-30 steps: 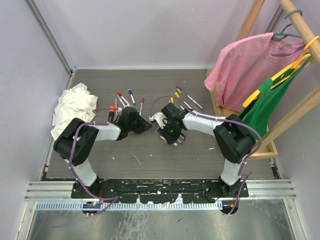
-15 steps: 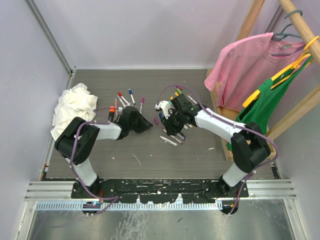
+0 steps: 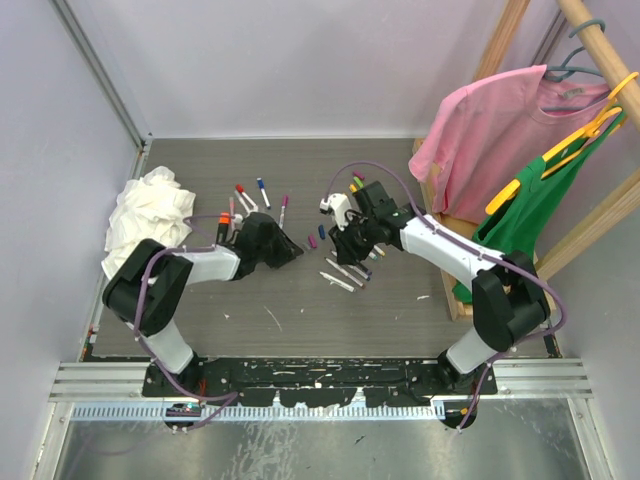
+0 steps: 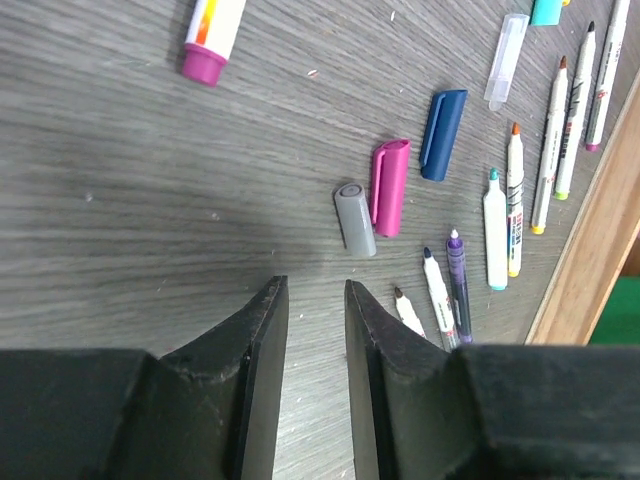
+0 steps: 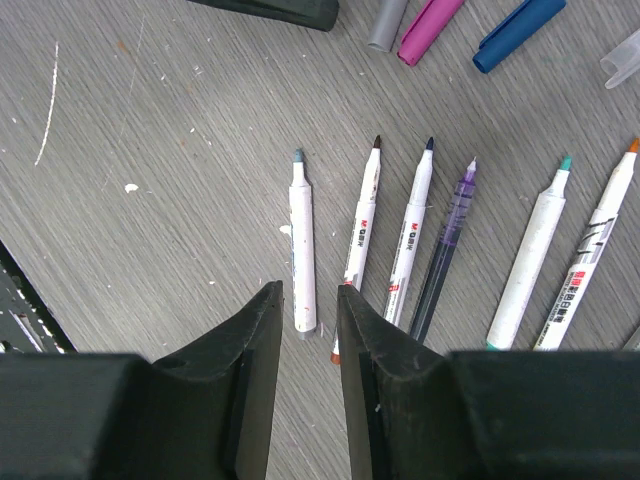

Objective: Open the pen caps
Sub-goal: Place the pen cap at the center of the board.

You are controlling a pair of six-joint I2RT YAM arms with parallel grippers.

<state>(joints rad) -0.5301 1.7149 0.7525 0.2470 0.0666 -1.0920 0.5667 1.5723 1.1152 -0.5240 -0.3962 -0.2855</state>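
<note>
While the left hand (image 4: 313, 290) sits low over the tabletop (image 4: 150, 180), narrowly parted and empty, three loose pen caps (image 4: 389, 187) lie just ahead of it. Right hand (image 5: 308, 292): narrow, empty, above uncapped pens (image 5: 302, 250).

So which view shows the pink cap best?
The left wrist view: the pink cap lies whole, between a grey cap and a blue cap. The right wrist view crops it at the top edge; the top view shows just a speck.

A robot lab's test cell, by the look of it: plain pale panels (image 3: 280, 60) box in a grey tabletop (image 3: 300, 170). Two robot arms (image 3: 200, 262) are bolted by an aluminium rail (image 3: 100, 378), and shirts (image 3: 480, 130) hang on a wooden rack (image 3: 600, 45).
</note>
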